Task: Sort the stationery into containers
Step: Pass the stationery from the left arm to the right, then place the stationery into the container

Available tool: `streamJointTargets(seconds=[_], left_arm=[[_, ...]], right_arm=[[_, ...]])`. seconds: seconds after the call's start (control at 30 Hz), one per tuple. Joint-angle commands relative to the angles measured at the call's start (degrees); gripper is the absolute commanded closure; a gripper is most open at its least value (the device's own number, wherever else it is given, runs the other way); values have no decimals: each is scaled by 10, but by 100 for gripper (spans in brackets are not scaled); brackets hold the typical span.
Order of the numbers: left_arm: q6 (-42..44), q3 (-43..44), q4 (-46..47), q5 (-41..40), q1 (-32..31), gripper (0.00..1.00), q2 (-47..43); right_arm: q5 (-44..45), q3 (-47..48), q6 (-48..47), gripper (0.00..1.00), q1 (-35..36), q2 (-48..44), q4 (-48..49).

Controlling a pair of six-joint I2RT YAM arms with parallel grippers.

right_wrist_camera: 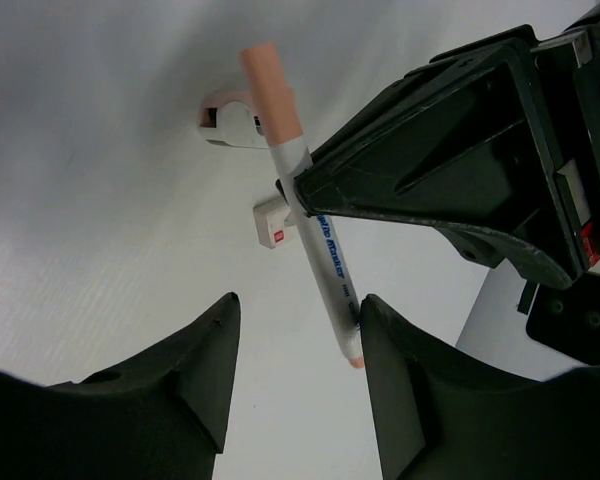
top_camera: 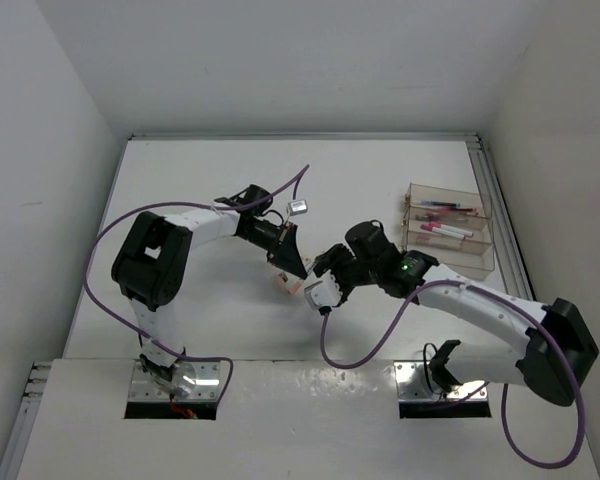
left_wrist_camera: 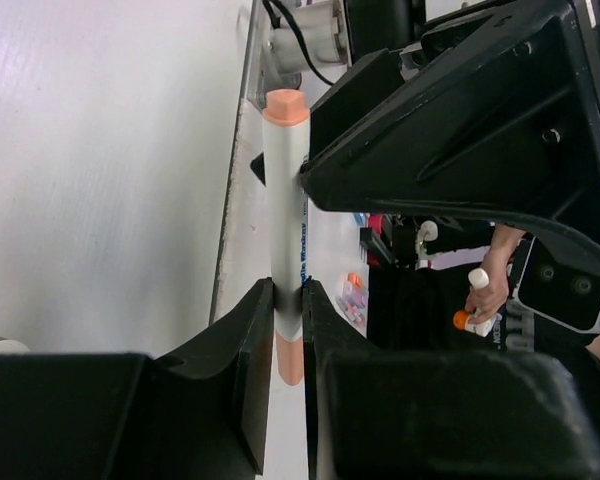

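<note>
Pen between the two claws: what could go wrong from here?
1. The pen is clamped only by the left claw; if it lets go before the open right claw closes, the pen may fall to the table.
2. Its lower end sits close to one side of the right claw, off-centre, so closing might knock it askew.

We see white links, bulky black joints and a trailing purple cable (top_camera: 98, 250) on both the left arm (top_camera: 195, 225) and right arm (top_camera: 485, 312). The left hand (left_wrist_camera: 288, 300) and right hand (right_wrist_camera: 295, 335) are matte black; a green light (top_camera: 407, 266) glows near the right wrist.
</note>
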Motion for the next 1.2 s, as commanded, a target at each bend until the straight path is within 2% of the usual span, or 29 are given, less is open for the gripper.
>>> streamJointTargets(seconds=[0.0,0.07,0.17,0.27,0.33,0.37,0.4,0.43,0.47,0.5,0.53,0.57,0.63,0.67,0.7,0.73,0.77,0.8,0.83,0.9,1.03,1.17], left_arm=[[-12,-5,24,40,6,100,-25],[-13,-6,26,43,6,100,-26],[-14,-9,31,47,6,100,-28],[-21,-14,38,54,7,100,-27],[-20,-14,40,57,7,100,-26],[-19,-13,42,62,7,95,-25],[-20,-11,42,62,8,83,-25],[-13,-10,41,62,13,71,-27],[-5,-7,26,49,18,53,-29],[12,-1,7,33,24,49,-31],[76,21,-24,8,41,44,-39],[103,35,-76,-49,54,29,-45],[115,55,-82,-115,88,24,-74],[105,55,-64,-178,100,23,-87],[91,51,-52,-204,112,22,-102],[89,46,-46,-233,137,7,-133],[95,46,-42,-275,148,6,-146],[110,48,-46,-302,162,0,-173],[118,54,-57,-366,167,0,-182],[150,61,-82,-431,184,0,-206],[195,61,-123,-467,219,0,-219],[211,60,-150,-480,256,0,-218]], right_arm=[[-6,28,-18,49,7,23,35],[-5,30,-29,51,9,43,48],[-6,43,-30,59,10,61,56],[-9,45,-30,61,8,66,68],[-14,49,-29,77,7,65,60],[-14,50,-28,83,3,62,57],[-17,50,-25,92,-1,59,55],[-17,48,-18,95,-7,55,54],[-17,46,-13,97,-21,47,52],[-16,46,-7,98,-34,41,47],[-15,49,9,100,-48,37,28],[-18,57,15,100,-87,27,16],[-27,63,29,100,-137,19,-25],[-42,69,28,100,-196,11,-51],[-53,71,20,100,-232,9,-62],[-65,74,10,100,-264,9,-77],[-86,89,-6,100,-335,11,-97],[-94,97,-41,100,-372,23,-136],[-102,112,-56,100,-437,32,-151],[-127,128,-93,100,-523,63,-181],[-145,186,-149,100,-605,124,-226],[-151,210,-181,100,-643,166,-266]])
